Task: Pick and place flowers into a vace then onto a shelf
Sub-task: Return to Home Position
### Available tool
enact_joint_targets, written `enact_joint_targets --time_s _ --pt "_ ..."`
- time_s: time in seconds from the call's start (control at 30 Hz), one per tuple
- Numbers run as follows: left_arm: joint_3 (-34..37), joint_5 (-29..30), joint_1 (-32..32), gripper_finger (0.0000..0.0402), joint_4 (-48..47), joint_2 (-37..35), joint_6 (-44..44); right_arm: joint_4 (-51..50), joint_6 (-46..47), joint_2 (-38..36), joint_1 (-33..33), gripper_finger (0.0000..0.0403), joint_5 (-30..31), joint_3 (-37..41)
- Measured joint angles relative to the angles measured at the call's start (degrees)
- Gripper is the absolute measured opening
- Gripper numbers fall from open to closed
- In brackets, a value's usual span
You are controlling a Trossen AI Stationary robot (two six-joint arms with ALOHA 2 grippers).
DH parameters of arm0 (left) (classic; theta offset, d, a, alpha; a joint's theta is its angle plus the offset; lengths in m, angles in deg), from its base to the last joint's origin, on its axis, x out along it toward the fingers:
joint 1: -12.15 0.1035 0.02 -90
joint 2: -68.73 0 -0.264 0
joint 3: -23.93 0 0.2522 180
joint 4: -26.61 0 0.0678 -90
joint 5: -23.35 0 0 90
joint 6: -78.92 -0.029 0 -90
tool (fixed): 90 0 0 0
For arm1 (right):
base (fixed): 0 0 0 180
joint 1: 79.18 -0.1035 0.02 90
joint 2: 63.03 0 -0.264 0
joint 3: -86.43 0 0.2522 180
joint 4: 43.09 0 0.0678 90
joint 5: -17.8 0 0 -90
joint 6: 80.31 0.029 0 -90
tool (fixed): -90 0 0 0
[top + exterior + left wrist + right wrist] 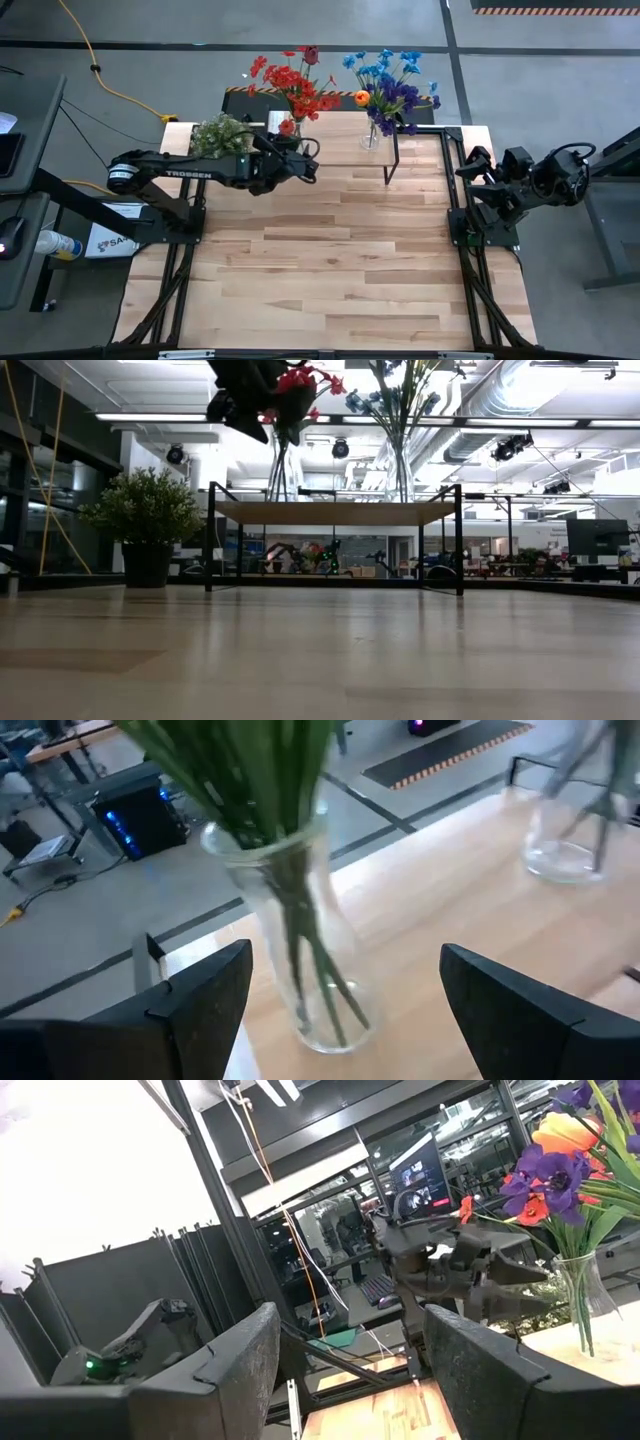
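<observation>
Two clear glass vases stand on the shelf (pixel 340 135) at the table's far edge. One vase (pixel 300 950) holds the red flowers (pixel 295 85); its base rests on the wooden top. The other vase (pixel 372 135) holds blue and purple flowers (pixel 395 85) with an orange tulip. My left gripper (pixel 345 955) is open, level with the red-flower vase on its near side, one finger on each side and a gap to the glass. In the low view it shows dark at the top (pixel 245 390). My right gripper (pixel 475 170) waits open at the table's right edge.
A bushy potted plant (pixel 220 135) stands just left of the shelf, right beside my left arm. The shelf's black legs (pixel 393 165) reach down to the table. The wide wooden tabletop (pixel 330 260) lies bare toward the near edge.
</observation>
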Motion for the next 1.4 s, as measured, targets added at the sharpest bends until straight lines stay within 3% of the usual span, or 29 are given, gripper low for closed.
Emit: enact_joint_targets --time_s 0.53,1.03,1.4 --pt "0.1 -0.5 -8.6 0.0356 -1.4 -2.7 -0.5 0.0 -0.1 0.0 0.0 0.0236 -0.7 0.0" --pt "0.1 -0.4 -21.9 0.0356 -4.4 -11.8 -0.4 0.0 1.3 0.0 0.0 0.0236 -0.7 0.0" --pt "0.0 -0.6 -26.5 0.0356 -12.6 -19.5 -0.3 0.0 0.8 0.0 0.0 0.0236 -0.6 0.0"
